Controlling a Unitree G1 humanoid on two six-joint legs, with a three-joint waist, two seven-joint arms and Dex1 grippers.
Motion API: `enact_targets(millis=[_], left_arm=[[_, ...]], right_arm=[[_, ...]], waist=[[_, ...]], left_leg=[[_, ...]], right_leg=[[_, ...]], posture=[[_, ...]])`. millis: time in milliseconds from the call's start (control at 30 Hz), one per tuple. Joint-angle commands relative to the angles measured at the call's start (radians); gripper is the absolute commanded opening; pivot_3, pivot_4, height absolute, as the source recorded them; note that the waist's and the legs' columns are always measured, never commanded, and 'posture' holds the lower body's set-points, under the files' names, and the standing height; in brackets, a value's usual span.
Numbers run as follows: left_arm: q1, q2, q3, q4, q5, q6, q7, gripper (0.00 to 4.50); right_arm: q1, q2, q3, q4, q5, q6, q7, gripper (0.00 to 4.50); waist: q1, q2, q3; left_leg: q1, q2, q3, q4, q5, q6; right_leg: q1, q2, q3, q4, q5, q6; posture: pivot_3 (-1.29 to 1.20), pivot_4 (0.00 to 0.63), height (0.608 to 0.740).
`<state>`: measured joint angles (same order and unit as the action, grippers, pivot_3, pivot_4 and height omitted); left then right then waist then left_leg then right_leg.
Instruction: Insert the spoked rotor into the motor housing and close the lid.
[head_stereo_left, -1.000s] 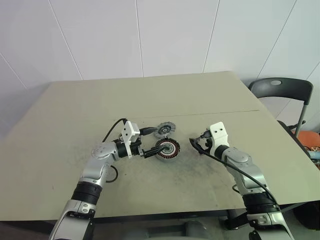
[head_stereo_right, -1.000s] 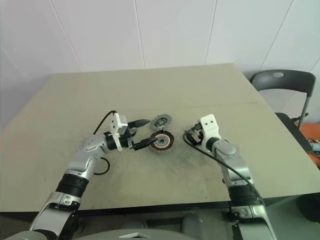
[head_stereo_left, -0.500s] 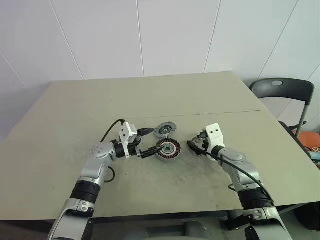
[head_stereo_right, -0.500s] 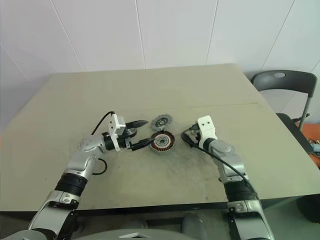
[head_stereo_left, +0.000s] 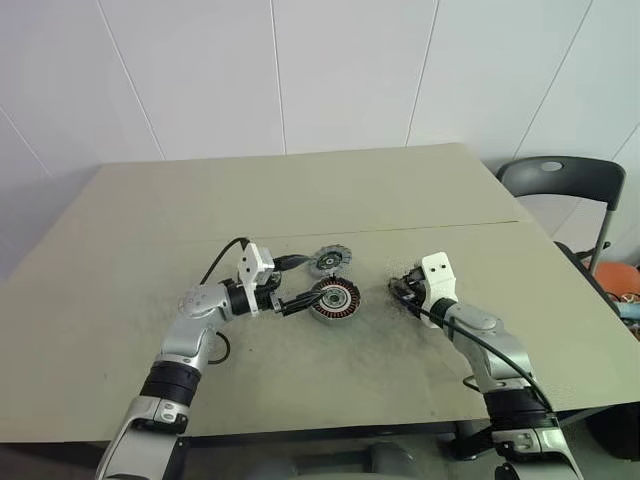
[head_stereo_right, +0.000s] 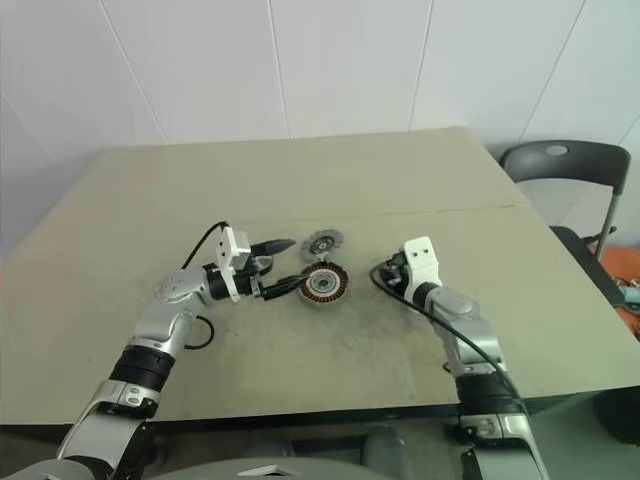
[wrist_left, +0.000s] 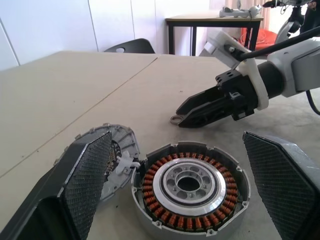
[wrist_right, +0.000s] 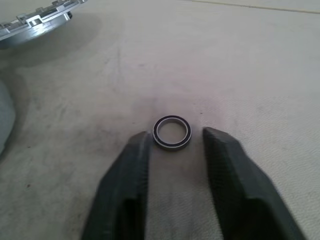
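You see no readable writing. Your motor housing (head_stereo_left: 334, 298) sits mid-table (head_stereo_left: 120, 300), between the wide left gripper (wrist_left: 175, 200) fingers; the spoked rotor (head_stereo_left: 327, 262) lies just behind it. Your right gripper (wrist_right: 174, 142) has narrowed around a small ring (wrist_right: 172, 132), apart from it

The scuffed beige desk (head_stereo_left: 150, 220) carries the copper-wound round motor housing (head_stereo_left: 334, 298), the flat grey spoked rotor (head_stereo_left: 327, 261) just beside it, and a small dark-rimmed metal ring (wrist_right: 172, 132).
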<state>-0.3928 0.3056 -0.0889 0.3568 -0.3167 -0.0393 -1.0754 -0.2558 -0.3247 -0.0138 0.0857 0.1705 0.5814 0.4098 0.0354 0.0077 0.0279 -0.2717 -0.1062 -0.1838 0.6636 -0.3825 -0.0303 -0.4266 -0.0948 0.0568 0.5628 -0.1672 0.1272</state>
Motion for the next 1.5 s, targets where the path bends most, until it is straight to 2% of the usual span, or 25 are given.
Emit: enact_targets(millis=[33,100,367,400,467,700,967,1200,1500], left_arm=[[-0.024,0.003,0.023,0.009,-0.006,-0.039,-0.009,4.50],[-0.023,0.002,0.022,0.016,-0.006,-0.046,-0.011,4.50],[-0.016,-0.006,0.014,0.013,-0.001,-0.053,-0.002,4.50],[-0.017,-0.007,0.014,0.014,-0.001,-0.053,-0.002,4.50],[-0.020,-0.009,0.014,0.024,0.002,-0.059,-0.002,4.50],[-0.045,-0.017,0.019,0.102,0.009,-0.100,-0.015,4.50],[-0.045,-0.027,0.012,0.103,0.010,-0.114,-0.017,4.50],[-0.034,-0.021,0.022,0.110,0.006,-0.128,-0.027,4.50],[-0.068,-0.031,0.031,0.171,0.013,-0.148,-0.031,4.50]], right_arm=[[0.011,0.008,0.009,-0.008,0.009,0.020,0.010,0.63],[0.012,0.010,0.005,-0.008,0.008,0.012,0.006,0.05],[-0.009,0.034,-0.032,-0.016,0.025,-0.040,-0.021,0.05],[-0.015,0.036,-0.036,-0.015,0.024,-0.045,-0.026,0.43],[-0.028,0.043,-0.044,-0.007,0.023,-0.058,-0.037,0.91],[-0.110,0.073,-0.063,0.092,0.008,-0.075,-0.096,3.29],[-0.275,0.119,-0.003,0.287,-0.035,-0.100,-0.099,3.29],[-0.406,0.113,0.007,0.471,-0.077,-0.168,-0.114,3.29],[-0.439,0.135,0.009,0.620,-0.084,-0.204,-0.076,3.29]], waist=[[0.000,0.000,0.000],[0.001,0.000,0.000],[0.000,0.000,0.000],[0.001,0.000,0.000],[0.001,0.000,0.000],[0.000,0.000,0.000],[-0.018,0.000,0.000],[-0.031,0.001,0.000],[-0.049,0.001,0.000]], left_leg=[[0.000,0.000,0.000,0.000,0.000,0.000],[0.000,0.000,0.000,0.000,0.000,0.000],[0.001,0.000,0.000,0.000,-0.001,0.001],[0.001,0.000,0.000,0.000,0.000,0.001],[0.000,0.000,0.000,0.000,0.000,0.001],[0.000,0.000,0.000,0.000,0.000,0.000],[0.000,0.000,0.000,0.000,0.000,0.000],[-0.001,0.000,0.000,0.000,0.000,-0.001],[-0.001,0.000,-0.001,0.000,0.000,-0.001]], right_leg=[[0.000,0.000,0.000,0.000,0.000,0.000],[0.000,0.000,0.000,0.000,0.000,0.000],[0.001,0.000,0.000,0.000,0.000,0.000],[0.001,0.000,0.000,0.000,0.000,0.000],[0.000,0.000,0.000,0.000,0.000,0.000],[0.000,0.000,0.000,0.000,0.000,0.000],[-0.001,0.000,0.000,0.000,0.001,-0.001],[-0.001,0.000,0.000,0.000,0.001,-0.001],[-0.002,0.000,0.000,0.000,0.001,-0.001]], posture=[[0.00,0.000,0.740],[0.00,0.000,0.740],[0.00,0.000,0.740],[0.00,0.000,0.740],[0.00,0.000,0.740],[0.00,0.000,0.740],[0.00,0.000,0.740],[0.00,0.000,0.740],[0.00,0.000,0.740]])
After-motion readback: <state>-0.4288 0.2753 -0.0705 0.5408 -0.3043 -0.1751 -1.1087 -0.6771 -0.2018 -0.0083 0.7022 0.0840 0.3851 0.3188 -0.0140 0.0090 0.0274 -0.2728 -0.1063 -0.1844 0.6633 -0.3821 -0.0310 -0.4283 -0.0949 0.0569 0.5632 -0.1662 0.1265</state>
